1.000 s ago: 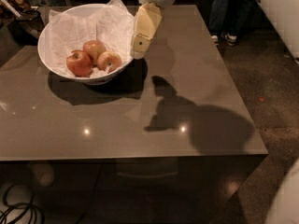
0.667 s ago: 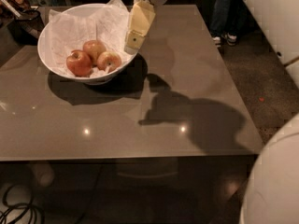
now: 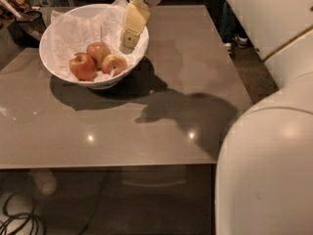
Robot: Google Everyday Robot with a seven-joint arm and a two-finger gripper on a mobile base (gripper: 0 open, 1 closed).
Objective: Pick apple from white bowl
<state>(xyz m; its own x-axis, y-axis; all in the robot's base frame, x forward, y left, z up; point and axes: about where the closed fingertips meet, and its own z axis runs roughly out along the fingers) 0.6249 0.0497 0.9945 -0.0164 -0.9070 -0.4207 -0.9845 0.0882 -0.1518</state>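
Showing a grey-brown table (image 3: 146, 131) from above, with the pick barely begun. In the upper left of the frame sits the white bowl (image 3: 49, 62), lined with crumpled paper (image 3: 73, 31). Three apples lie touching one another at its bottom. A deep red apple (image 3: 82, 66) is leftmost and an orange-red apple (image 3: 98, 52) sits behind it. On the right is the apple (image 3: 114, 63) to be picked, the palest one, yellow-orange with a red blush. It rests on the paper, untouched.

Just right of it and higher in the frame, the gripper (image 3: 129, 39) hangs over the bowl's right rim, a cream-yellow piece slanting down from the top edge. It has hold of nothing; it is almost fully open. Its tip is near the apple but apart from it.

Further right, a dark shadow (image 3: 195, 116) falls across the table, and the robot's white body (image 3: 264, 175) fills the lower right corner. Judging from this, only the approach is done. Lowering to the apple, closing on it and lifting it out are all left.
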